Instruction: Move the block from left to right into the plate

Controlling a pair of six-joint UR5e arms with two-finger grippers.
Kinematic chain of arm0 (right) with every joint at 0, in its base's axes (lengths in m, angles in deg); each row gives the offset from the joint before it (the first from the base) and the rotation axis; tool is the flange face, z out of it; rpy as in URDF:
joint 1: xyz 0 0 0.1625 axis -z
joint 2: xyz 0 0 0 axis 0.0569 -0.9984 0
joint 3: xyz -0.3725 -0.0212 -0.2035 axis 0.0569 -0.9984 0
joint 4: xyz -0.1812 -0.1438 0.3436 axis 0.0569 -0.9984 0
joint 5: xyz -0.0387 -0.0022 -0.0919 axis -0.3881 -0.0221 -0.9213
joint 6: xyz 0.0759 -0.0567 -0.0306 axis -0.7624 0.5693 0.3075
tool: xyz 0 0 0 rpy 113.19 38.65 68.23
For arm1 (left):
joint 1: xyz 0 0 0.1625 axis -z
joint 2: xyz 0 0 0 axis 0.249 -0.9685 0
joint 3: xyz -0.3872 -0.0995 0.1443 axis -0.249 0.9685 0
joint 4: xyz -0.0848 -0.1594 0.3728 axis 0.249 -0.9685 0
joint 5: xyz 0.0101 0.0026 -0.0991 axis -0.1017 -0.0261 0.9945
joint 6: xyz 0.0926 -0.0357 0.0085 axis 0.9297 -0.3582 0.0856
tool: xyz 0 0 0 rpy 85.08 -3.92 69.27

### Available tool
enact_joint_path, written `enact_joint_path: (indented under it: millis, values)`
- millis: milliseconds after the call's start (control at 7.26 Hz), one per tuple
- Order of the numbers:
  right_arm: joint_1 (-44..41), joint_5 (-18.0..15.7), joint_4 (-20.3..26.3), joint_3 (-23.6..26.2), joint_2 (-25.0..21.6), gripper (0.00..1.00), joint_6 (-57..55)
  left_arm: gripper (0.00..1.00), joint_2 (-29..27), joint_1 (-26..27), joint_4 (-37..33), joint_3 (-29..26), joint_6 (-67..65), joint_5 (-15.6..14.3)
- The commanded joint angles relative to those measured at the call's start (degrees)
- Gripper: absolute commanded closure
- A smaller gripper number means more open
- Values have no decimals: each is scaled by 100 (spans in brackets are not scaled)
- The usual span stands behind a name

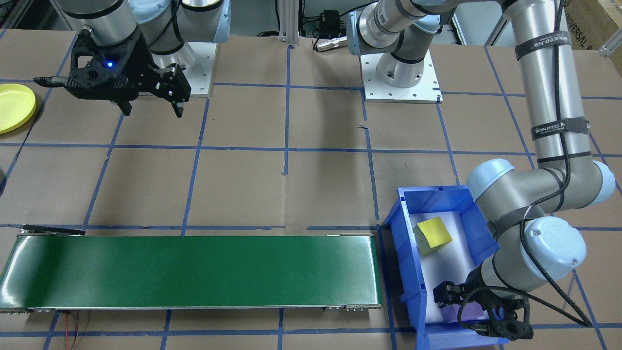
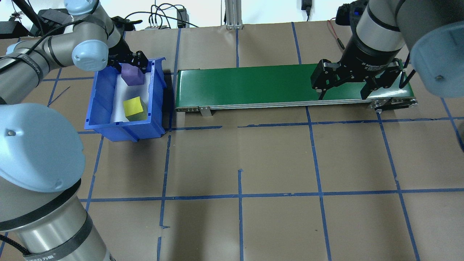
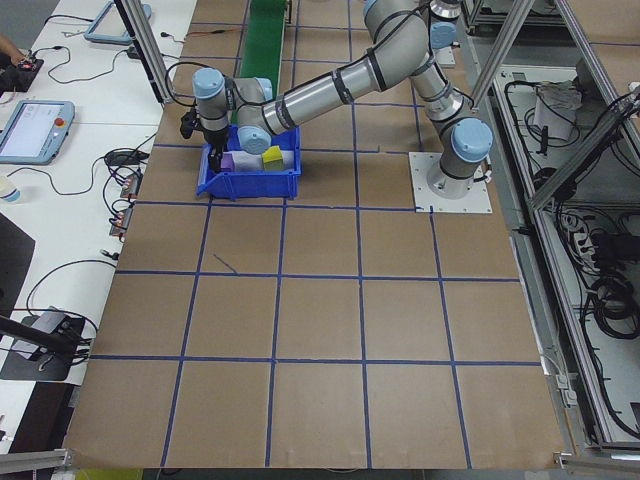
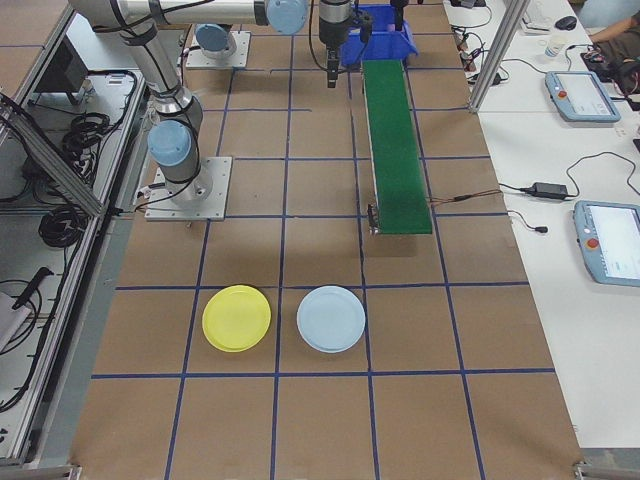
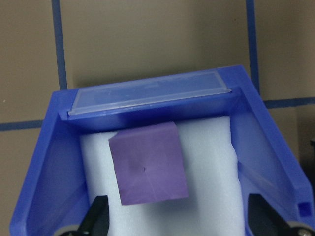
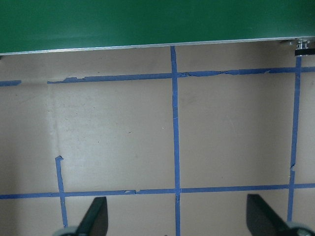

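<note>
A purple block [image 5: 147, 163] lies on white foam at the far end of the blue bin [image 2: 159, 90], with a yellow block [image 2: 134, 108] nearer the robot. My left gripper [image 5: 178, 209] hangs open just above the purple block [image 2: 132, 75], one finger on either side, not touching it. My right gripper [image 2: 342, 95] is open and holds nothing, above the table beside the right end of the green conveyor [image 2: 246, 85]. The yellow plate [image 4: 236, 318] lies on the table beyond that end, also at the edge of the front view [image 1: 12, 107].
A light blue plate [image 4: 331, 318] lies next to the yellow one. The conveyor belt [image 1: 194, 272] runs from the bin toward the plates. Blue tape lines grid the brown table. Cables and tablets sit on the side benches.
</note>
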Motion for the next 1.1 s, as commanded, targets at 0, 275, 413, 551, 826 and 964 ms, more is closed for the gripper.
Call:
enact_joint_path:
  millis: [0, 275, 413, 551, 826, 964]
  values:
    - [3, 12, -1, 10, 0, 0, 0, 38, -95, -5, 129, 110, 8, -15]
    - [3, 21, -10, 10, 0, 0, 0, 63, 45, -5, 94, 6, -9, -24]
    - [3, 12, -10, 10, 0, 0, 0, 63, 203, -5, 51, -38, -36, -94]
    - [3, 12, -10, 10, 0, 0, 0, 63, 578, -5, -376, -91, -71, -155]
    - [12, 38, -10, 10, 0, 0, 0, 63, 1353, 239, -1196, -171, -228, -69]
    - [21, 38, -10, 10, 0, 0, 0, 63, 1390, 711, -1198, -162, -786, -129]
